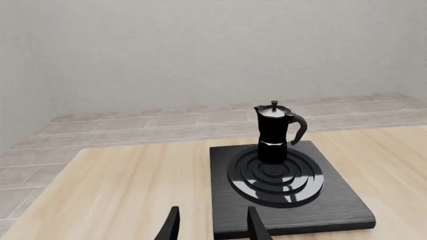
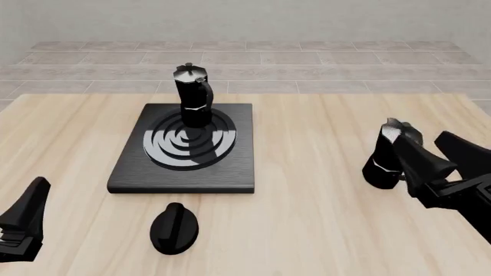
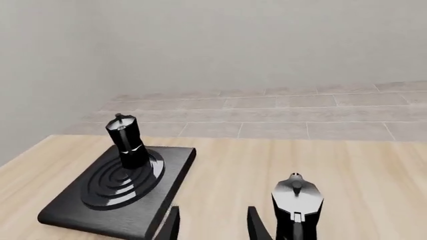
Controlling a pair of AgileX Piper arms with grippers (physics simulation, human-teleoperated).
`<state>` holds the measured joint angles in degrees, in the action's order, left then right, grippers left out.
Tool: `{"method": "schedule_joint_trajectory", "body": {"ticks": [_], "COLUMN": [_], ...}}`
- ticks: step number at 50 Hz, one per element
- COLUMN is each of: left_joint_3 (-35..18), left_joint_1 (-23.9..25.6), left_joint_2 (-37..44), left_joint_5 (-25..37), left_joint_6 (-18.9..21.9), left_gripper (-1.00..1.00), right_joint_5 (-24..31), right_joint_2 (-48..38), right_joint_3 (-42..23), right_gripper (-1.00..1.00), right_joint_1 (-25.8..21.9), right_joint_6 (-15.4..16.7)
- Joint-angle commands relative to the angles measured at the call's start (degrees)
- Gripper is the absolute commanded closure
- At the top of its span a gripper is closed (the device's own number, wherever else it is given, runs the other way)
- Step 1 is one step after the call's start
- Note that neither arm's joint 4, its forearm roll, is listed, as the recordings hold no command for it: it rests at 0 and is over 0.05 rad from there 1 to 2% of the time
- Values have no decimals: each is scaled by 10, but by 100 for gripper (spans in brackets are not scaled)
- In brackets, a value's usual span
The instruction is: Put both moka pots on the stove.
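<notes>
- one moka pot (image 2: 193, 94) stands on the stove's (image 2: 230, 170) far burner rim.
- second moka pot (image 2: 383, 156) on the counter (image 2: 307, 218), right of the stove.
- right gripper (image 2: 420, 150) beside it, jaws parted, empty.
- left gripper (image 1: 210, 227) jaws parted, empty.

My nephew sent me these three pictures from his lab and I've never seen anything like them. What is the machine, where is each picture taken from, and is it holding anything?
These are computer-simulated pictures of two robot arms at a pale wooden table.

The front view looks down from above and behind the arms. The other two come from small cameras just behind each claw.

On the table lies a flat square black stove with silvery rings. One small glossy black coffee pot with a silvery lid stands upright on its far part. A second identical pot stands on the bare table, right beside the right claw. A black oval knob lies in front of the stove.

The left claw is open and holds nothing. The right is also open, not gripping.
</notes>
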<state>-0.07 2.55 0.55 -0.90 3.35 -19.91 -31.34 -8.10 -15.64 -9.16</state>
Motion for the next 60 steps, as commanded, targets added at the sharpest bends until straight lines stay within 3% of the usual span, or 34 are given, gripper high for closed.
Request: {"method": "schedule_joint_trajectory", "body": {"ticks": [1, 23, 40, 46, 47, 53, 60], "left_joint_3": [0, 0, 0, 0, 0, 0, 0], "left_joint_1": [0, 5, 8, 8, 8, 8, 8], "left_joint_2": [2, 4, 17, 17, 19, 16, 16], "left_joint_5": [-1, -2, -10, -10, -12, -9, -9], "left_joint_6": [0, 10, 14, 14, 14, 15, 15], "left_gripper": [-100, -100, -100, -100, -100, -100, -100], "right_joint_5": [4, 22, 101, 119, 125, 156, 206], "right_joint_2": [12, 12, -8, -31, -42, -58, -77], "right_joint_3": [16, 0, -60, -81, -86, -109, -149], "right_gripper": [-100, -100, -100, -100, -100, -100, -100], "right_joint_1": [10, 15, 33, 44, 49, 59, 67], "right_joint_6": [1, 9, 26, 49, 36, 60, 54]}}
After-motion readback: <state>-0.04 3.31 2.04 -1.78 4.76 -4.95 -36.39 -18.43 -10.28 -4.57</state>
